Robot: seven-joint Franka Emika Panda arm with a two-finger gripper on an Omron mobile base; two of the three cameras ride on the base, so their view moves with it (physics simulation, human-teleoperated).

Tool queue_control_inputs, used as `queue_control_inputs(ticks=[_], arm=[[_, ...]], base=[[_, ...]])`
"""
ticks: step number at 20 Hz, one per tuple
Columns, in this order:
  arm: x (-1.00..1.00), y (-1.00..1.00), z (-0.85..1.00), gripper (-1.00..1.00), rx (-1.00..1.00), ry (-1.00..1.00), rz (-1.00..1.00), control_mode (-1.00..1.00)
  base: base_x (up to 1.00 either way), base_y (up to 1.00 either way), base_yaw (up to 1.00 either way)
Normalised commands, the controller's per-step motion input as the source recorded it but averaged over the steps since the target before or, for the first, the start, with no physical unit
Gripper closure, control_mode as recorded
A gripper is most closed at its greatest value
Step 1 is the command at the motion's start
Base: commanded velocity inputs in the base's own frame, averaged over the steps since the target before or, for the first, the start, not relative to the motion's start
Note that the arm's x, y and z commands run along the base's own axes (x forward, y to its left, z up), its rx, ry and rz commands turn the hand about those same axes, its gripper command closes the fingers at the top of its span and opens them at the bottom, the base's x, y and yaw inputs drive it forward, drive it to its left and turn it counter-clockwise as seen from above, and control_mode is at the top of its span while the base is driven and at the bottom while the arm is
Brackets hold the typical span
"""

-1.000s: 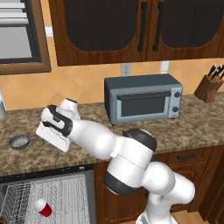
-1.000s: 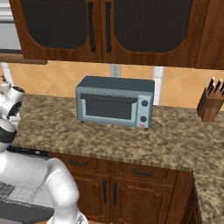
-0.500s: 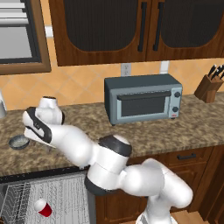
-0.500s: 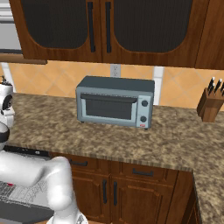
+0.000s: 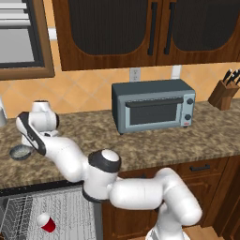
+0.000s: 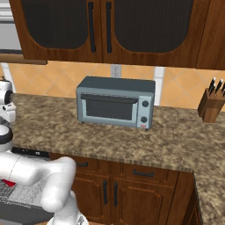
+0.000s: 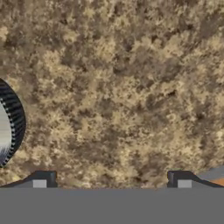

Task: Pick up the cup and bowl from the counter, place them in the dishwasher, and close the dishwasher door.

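The grey bowl (image 5: 19, 152) sits on the speckled counter (image 5: 154, 140) at the far left. In the hand view its ribbed rim (image 7: 12, 124) shows at the left edge. My gripper (image 7: 111, 181) is open over bare counter just beside the bowl, with nothing between the fingertips (image 7: 43, 178). My hand (image 5: 32, 137) hangs right next to the bowl. The red cup (image 5: 46, 222) lies in the white wire rack (image 5: 65, 211) of the open dishwasher under the counter; a bit of the cup (image 6: 8, 182) also shows from the right. I cannot make out the dishwasher door.
A grey toaster oven (image 5: 152, 105) stands at the back of the counter, with a knife block (image 5: 225, 91) at the far right. Dark wooden cabinets hang above. My own arm arches from the base over the dishwasher rack to the counter's left end.
My arm has swung left along the counter, bringing the hand from just right of the bowl down next to it. The jaws stayed open. The cup and the bowl have not moved.
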Motion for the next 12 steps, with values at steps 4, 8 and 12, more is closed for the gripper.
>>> queue_control_inputs(ticks=[4,8,12], arm=[[0.20,0.28,-0.13,-1.00,-0.01,-0.03,0.11,-1.00],[0.28,0.26,0.00,-1.00,0.00,-0.12,0.15,-1.00],[0.01,0.10,-0.05,-1.00,0.00,-0.17,0.07,-1.00]], base=[[0.00,0.00,0.00],[0.00,0.00,0.00],[0.00,0.00,0.00]])
